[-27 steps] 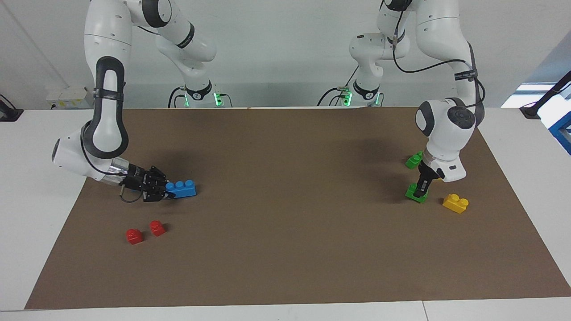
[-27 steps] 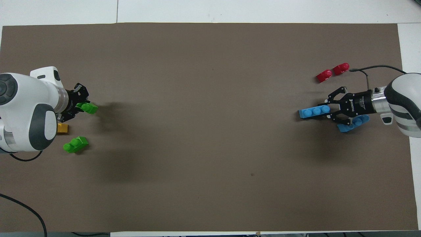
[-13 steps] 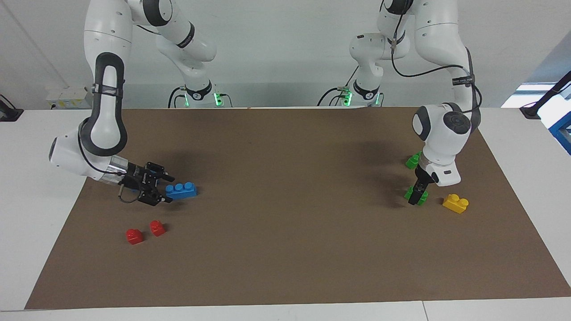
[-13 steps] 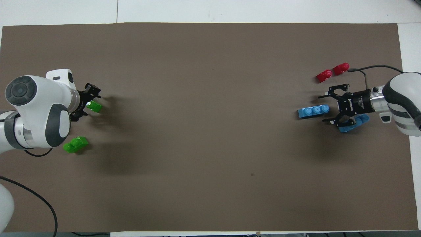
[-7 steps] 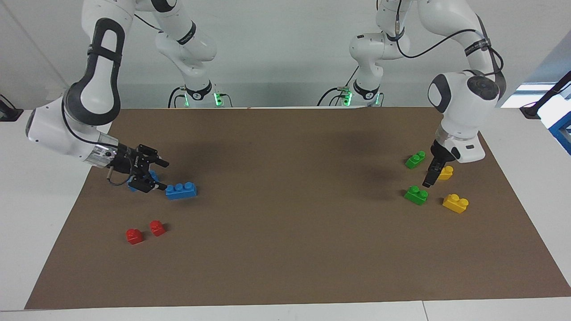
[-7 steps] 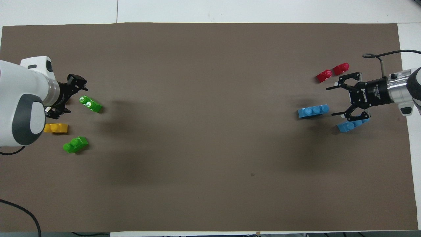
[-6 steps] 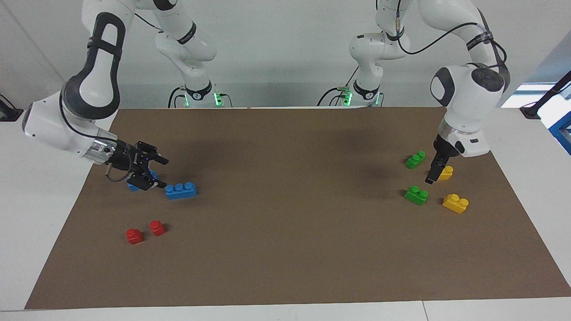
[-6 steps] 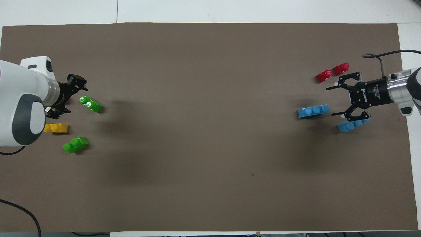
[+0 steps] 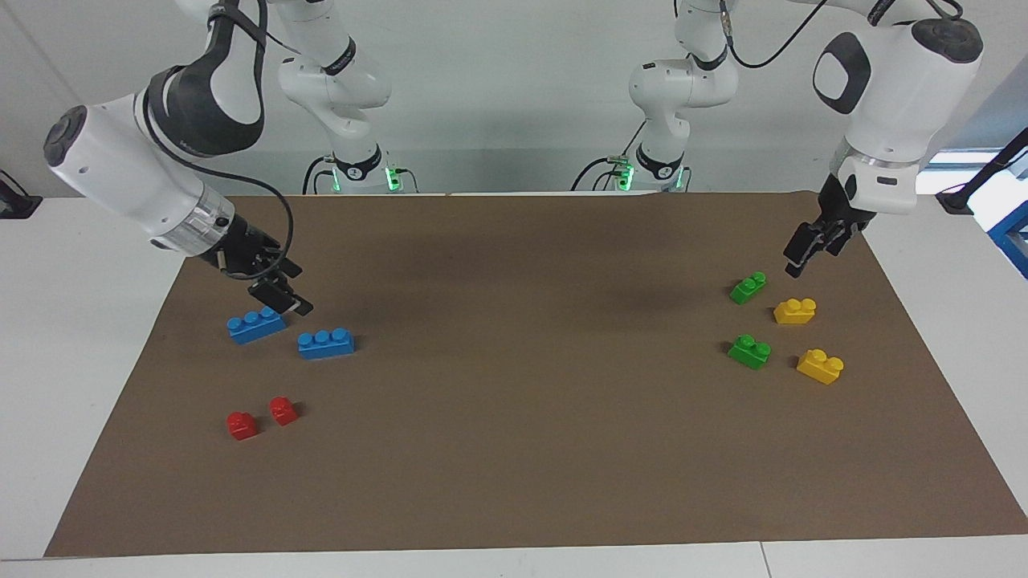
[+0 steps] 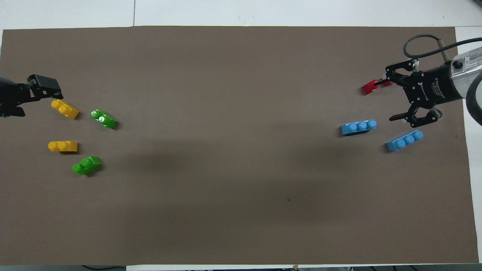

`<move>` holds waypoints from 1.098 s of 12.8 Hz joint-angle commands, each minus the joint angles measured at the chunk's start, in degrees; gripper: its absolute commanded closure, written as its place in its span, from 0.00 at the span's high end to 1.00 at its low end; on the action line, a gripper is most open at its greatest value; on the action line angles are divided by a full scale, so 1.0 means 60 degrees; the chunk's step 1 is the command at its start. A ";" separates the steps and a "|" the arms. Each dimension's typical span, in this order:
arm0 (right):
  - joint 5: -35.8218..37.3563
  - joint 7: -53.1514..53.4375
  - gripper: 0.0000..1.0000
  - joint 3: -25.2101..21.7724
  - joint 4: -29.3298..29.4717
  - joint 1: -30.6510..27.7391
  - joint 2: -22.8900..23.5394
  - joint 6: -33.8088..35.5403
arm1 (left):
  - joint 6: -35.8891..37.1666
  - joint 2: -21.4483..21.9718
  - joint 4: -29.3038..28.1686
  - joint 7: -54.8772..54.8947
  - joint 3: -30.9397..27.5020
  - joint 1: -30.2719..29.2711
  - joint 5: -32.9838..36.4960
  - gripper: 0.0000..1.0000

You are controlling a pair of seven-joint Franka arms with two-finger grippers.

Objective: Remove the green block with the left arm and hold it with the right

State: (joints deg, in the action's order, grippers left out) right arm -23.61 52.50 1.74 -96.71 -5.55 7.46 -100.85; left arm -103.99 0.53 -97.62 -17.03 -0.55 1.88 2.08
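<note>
The bright green block (image 9: 748, 286) lies loose on the brown mat (image 9: 514, 449) at the left arm's end; it also shows in the overhead view (image 10: 86, 165). A darker, slimmer green brick (image 9: 749, 352) lies farther from the robots (image 10: 103, 119). My left gripper (image 9: 815, 249) (image 10: 34, 101) is open and empty, raised over the mat's edge beside these bricks. My right gripper (image 9: 285, 289) is open and empty, raised over the mat near the blue bricks at the right arm's end (image 10: 388, 99).
Two yellow bricks (image 9: 795, 311) (image 9: 820, 366) lie beside the green ones. Two blue three-stud bricks (image 9: 256, 324) (image 9: 325, 343) and two small red bricks (image 9: 241, 425) (image 9: 283, 410) lie at the right arm's end. The mat's edges border the white table.
The left gripper let go of the darker green brick, rose and drew back toward the table's end. The right gripper let go of a blue brick, rose and drew back.
</note>
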 commanded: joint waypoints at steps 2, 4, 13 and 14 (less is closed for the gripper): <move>0.0782 -0.1084 1.00 0.0018 0.0078 -0.0085 -0.0378 0.0402 | 0.0952 0.0452 0.0421 0.1576 0.0062 0.0024 -0.0098 1.00; 0.1632 -0.2197 1.00 0.0003 0.0224 0.0134 -0.0466 0.0504 | 0.1582 0.0658 0.0436 0.2481 0.0004 0.0024 -0.0068 1.00; 0.3203 -0.8976 1.00 -0.0026 0.0195 0.0120 -0.1476 0.1017 | 0.1848 0.0864 0.0274 0.2585 0.0179 0.0024 -0.0142 1.00; 0.3203 -0.9289 1.00 -0.0026 0.0210 0.0120 -0.1550 0.1017 | 0.1993 0.0849 0.0274 0.2908 0.0165 -0.0034 -0.0142 1.00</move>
State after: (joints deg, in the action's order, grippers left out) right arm -5.39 3.15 1.49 -94.90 -4.85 -0.13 -95.48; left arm -93.58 5.37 -95.54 -2.52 0.44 1.94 1.90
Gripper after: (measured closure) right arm 0.000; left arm 0.000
